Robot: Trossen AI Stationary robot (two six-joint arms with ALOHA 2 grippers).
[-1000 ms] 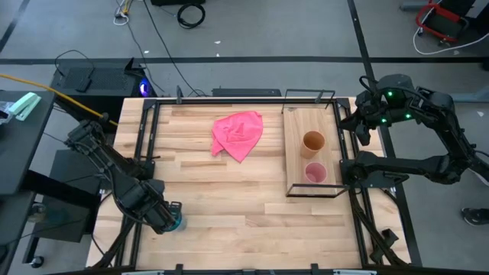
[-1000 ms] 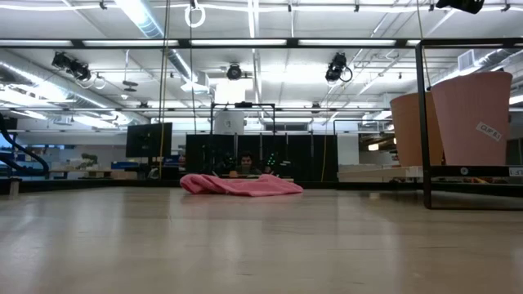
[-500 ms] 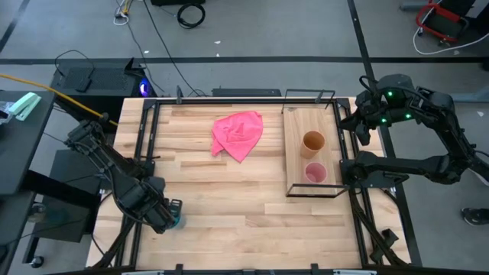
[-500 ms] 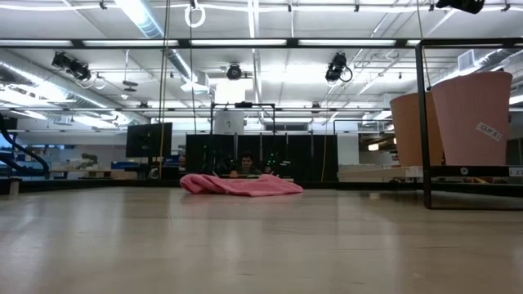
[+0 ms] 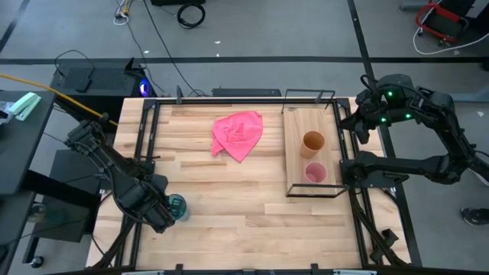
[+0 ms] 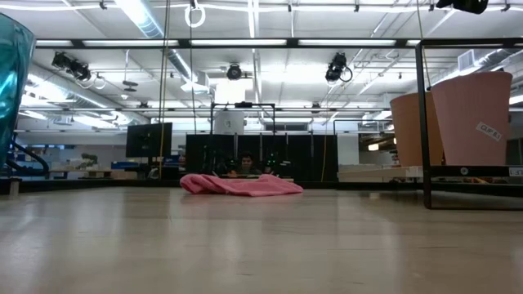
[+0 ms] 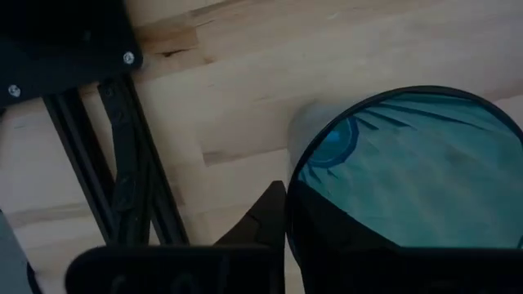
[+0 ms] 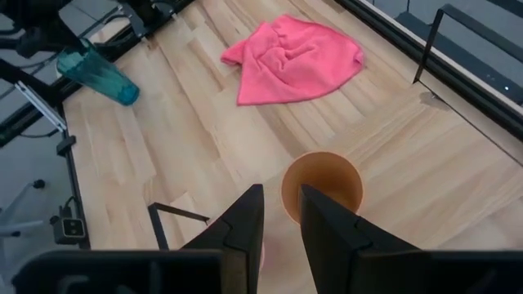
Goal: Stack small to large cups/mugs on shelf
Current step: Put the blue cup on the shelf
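Observation:
The teal cup (image 5: 177,206) stands out at the table's near left corner, and my left gripper (image 5: 163,213) is shut on it. It also shows at the low view's left edge as the teal cup (image 6: 12,82), its base cut off there. The orange cup (image 5: 313,143) and the pink cup (image 5: 315,173) stand upright, open ends up, on the shelf (image 5: 298,164) at the right. My right gripper (image 8: 282,216) hovers open over the shelf's far right, above the orange cup (image 8: 321,184), touching nothing. My left gripper holds the teal cup by its rim (image 7: 296,175), coming from above with the fingers pointing down. One finger (image 7: 265,216) stands outside the wall; the other shows dark inside the cup. Whether the cup's base (image 7: 333,143) rests on the table I cannot tell.
A crumpled pink cloth (image 5: 238,134) lies on the tabletop at the far middle, left of the shelf. Black wire frames (image 5: 309,95) rise at the shelf's far and near ends. Bare planks stretch between the teal cup and the shelf.
The teal cup has shifted a little toward the table's far edge beside my left gripper, showing more of its round mouth from above. It has come into the low view at its left edge, where it did not show before. My right arm has kept still.

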